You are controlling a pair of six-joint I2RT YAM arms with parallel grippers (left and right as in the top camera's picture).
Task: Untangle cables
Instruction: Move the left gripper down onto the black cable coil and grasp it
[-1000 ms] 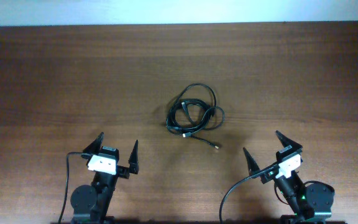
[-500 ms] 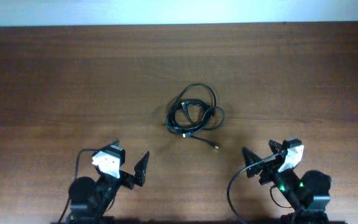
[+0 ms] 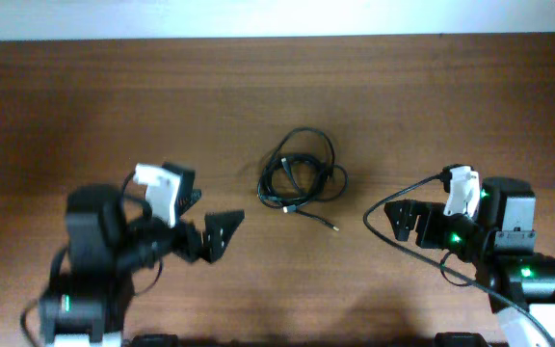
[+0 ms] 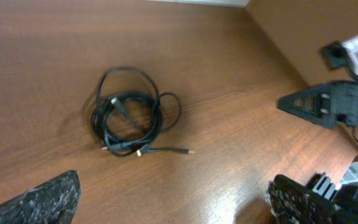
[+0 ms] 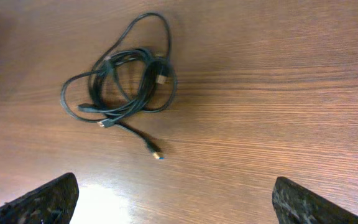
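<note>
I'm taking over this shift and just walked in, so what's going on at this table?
Two robot arms are set to untangle the cables, which lie in one tangled coil on the table. The left gripper and right gripper are both open, one on each side of the coil, touching nothing. Nothing is pulled apart yet.

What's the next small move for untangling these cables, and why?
Probably lower the left gripper toward the left side of the coil. It and the right gripper are both open, holding nothing, and that side of the coil lies nearest to it.
</note>
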